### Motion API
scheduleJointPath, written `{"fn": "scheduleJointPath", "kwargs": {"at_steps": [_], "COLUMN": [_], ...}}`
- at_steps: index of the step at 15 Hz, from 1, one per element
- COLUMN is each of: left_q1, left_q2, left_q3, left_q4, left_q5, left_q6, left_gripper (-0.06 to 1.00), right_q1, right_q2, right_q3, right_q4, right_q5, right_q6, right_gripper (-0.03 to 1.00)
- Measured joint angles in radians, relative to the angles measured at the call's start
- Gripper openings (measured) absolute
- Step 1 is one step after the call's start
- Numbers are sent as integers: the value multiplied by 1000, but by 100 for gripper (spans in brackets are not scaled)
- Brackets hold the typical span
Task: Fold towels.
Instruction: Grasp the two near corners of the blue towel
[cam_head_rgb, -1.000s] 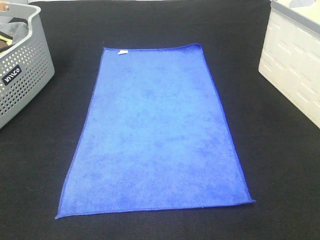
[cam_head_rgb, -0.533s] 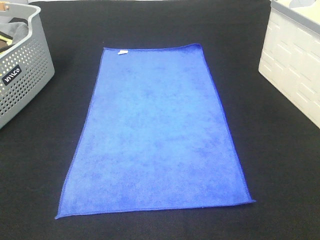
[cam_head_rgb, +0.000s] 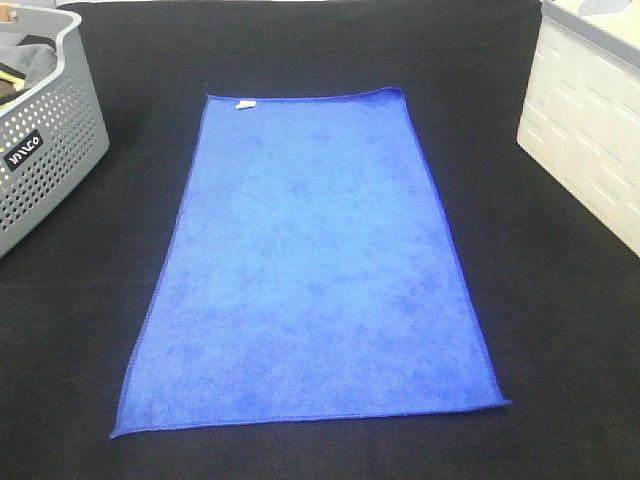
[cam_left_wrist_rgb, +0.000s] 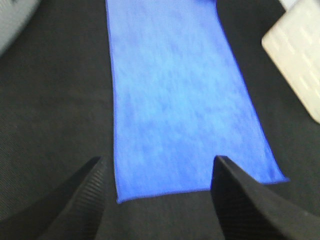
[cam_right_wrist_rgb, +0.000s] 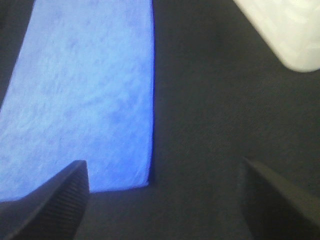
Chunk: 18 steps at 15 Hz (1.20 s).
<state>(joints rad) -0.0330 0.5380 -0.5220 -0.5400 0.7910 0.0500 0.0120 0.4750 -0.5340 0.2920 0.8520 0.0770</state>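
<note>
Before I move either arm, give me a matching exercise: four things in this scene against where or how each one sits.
Things:
1. blue towel
2. grey basket
3. white crate
4. white tag

Places or states:
a. right side, panelled wall
b. on the towel's far hem
c. spread flat in the middle
d. far left, perforated wall

Pairs: 1-c, 2-d, 3-a, 4-b

Exterior high: grey basket (cam_head_rgb: 50, 140) and white crate (cam_head_rgb: 585, 120) cut by frame edges; basket contents indistinct. Tag (cam_head_rgb: 244, 103) on towel (cam_head_rgb: 310, 260) too small to read. Wrist views blurred; towel's far end cropped.
</note>
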Motion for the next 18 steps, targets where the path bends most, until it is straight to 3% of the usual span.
{"fn": "scheduleJointPath", "kwargs": {"at_steps": [2, 3, 6, 11, 13, 18], "left_q1": [0, 0, 0, 0, 0, -1], "left_q2": [195, 195, 526, 880, 992, 1205], "left_q3": [0, 0, 0, 0, 1, 0], "left_q4": [-67, -67, -193, -391, -491, -824], "left_q5": [-5, -5, -76, -170, -215, -256], "left_q6": [98, 98, 267, 507, 609, 948], "left_gripper": [59, 59, 59, 59, 59, 59], "right_q1": [0, 0, 0, 0, 0, 0], "right_q2": [188, 188, 517, 888, 989, 1175], "right_q3": [-27, -27, -76, -93, -93, -94], "right_q4": [51, 51, 148, 284, 357, 651], "right_q5": [-2, -2, -19, -152, -195, -235], "right_q6": [-55, -55, -187, -347, -412, -738], "right_gripper": [76, 76, 76, 76, 75, 74]}}
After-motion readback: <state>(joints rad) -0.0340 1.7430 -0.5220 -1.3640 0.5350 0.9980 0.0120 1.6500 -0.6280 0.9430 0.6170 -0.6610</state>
